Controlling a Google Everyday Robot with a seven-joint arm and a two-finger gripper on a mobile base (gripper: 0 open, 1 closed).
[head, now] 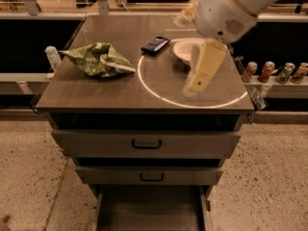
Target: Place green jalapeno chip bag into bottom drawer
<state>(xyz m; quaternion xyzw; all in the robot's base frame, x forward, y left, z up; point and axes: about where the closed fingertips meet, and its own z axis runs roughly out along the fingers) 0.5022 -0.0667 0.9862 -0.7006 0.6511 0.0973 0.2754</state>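
Gripper (pixel 196 83): suspended above the right half of the table (pixel 96 93), hanging from the white arm (pixel 231 8) that enters from the upper right. It stands in front of the white bowl (pixel 183 49) and covers the bowl's right part. Its pale tip lies inside the front edge of the bright ring of light (pixel 159 95) cast on the table top. The gripper is spread wide open. It is well apart from the green jalapeno chip bag (pixel 98 59).

Green jalapeno chip bag: lies crumpled on the left part of the table, near the left edge, just outside the ring of light. Nothing touches it.

Dark flat slab (pixel 155 44): lies on the table between the bag and the bowl, closer to the bowl, toward the rear.

Drawers – three, stacked under the table top:
- Top drawer (pixel 147 143): black handle, front face flush, closed.
- Middle drawer (pixel 152 177): black handle, closed.
- Bottom drawer (pixel 149 211): pulled out toward the camera, its flat grey floor showing between the side rails.

Surroundings: a small white bottle (pixel 52 57) stands just beside the table's left edge – to the left of the bag. A row of drink cans (pixel 269 71) stands on a low shelf to the right of the table
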